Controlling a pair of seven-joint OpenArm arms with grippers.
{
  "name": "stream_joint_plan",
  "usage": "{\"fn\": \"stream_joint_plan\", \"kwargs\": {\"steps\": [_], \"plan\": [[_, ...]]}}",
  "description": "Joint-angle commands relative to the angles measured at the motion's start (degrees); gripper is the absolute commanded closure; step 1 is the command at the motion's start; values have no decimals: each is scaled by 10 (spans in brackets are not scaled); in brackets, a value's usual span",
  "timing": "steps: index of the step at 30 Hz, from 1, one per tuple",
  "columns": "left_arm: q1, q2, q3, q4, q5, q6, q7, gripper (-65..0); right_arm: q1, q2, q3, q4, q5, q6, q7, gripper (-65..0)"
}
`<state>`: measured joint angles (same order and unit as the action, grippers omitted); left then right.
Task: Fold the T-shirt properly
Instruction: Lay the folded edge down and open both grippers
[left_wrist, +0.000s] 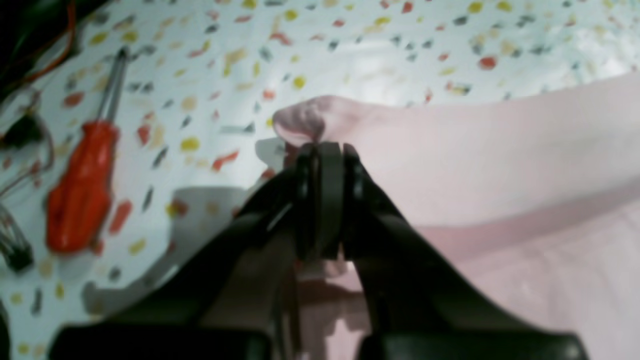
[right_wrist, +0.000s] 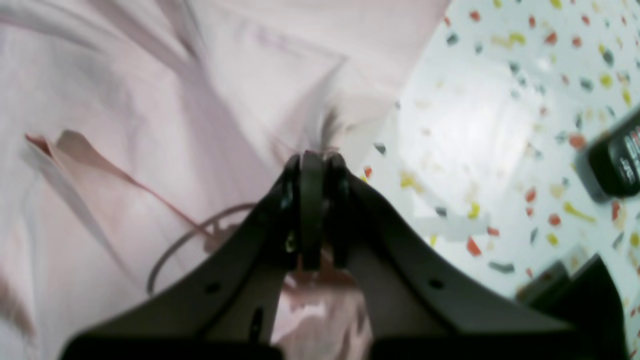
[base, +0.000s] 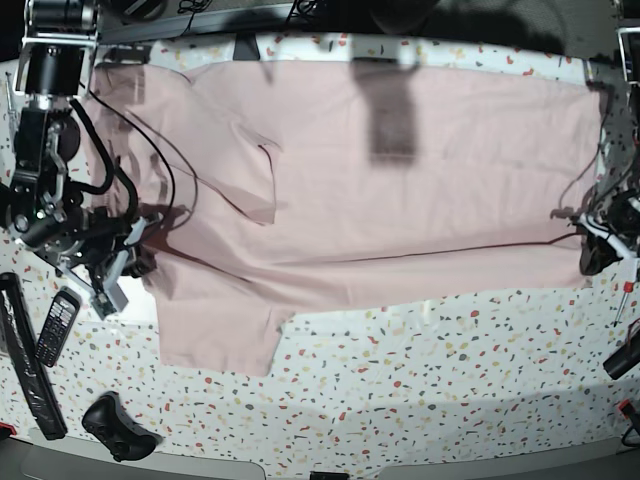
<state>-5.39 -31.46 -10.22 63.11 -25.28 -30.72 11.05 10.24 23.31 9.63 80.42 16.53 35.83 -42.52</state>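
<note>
While T-shirt lies spread, left hand and right hand (both raised) pinch opposite edges.

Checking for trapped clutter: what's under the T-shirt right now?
Only the speckled tabletop shows around the T-shirt. The screwdriver and remote control lie beside it, uncovered. Anything beneath the fabric is hidden.

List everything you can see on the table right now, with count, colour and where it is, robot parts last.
T-shirt: one, pale pink, spread across the table's middle.
Screwdriver: one, red handle, beside the left gripper.
Remote control: one, black, near the right arm.
Game controller: one, black, near front edge.
Table: one, white with coloured specks.
Left gripper: shut on T-shirt edge.
Right gripper: shut on T-shirt edge.
</note>
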Motion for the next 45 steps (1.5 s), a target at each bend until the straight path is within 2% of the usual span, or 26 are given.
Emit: {"fn": "stream_joint_plan", "kwargs": {"steps": [1,4,8,13,20,24,30,34,37,41,44,45], "plan": [[1,-16,-15,20,-9,-2,-14,0,0,11,16,20,11,-3,10,0],[37,-16,-41,53,-9,-25,-14,0,-39,11,52,59,35,-3,6,0],[77,-16,-52,92,-9,-25,-14,0,-94,11,86,123,66,-2,-15,0],[112,-16,-52,119,-10,-25,-12,0,-161,11,120,183,67,-3,-16,0],[153,-16,-52,138,-9,-25,-2,0,-234,11,163,217,115,-2,-14,0],[162,-16,-53,138,-2,-25,1,0,-263,11,176,218,118,-2,-14,0],[162,-16,-95,138,3,-25,7,0,-282,11,220,218,120,0,-13,0],[162,-16,-120,138,3,-25,21,0,-282,11,247,218,120,18,-16,0],[163,-16,-120,138,2,-25,43,0,-282,11,249,218,120,19,-31,0],[174,-16,-120,138,3,-25,44,0,-284,10,249,218,120,19,-37,0],[177,-16,-120,138,4,-25,46,0,-283,10,249,218,120,19,-64,0],[177,-16,-120,138,6,-25,49,-50,-283,10,249,218,121,19,-75,0]]}}
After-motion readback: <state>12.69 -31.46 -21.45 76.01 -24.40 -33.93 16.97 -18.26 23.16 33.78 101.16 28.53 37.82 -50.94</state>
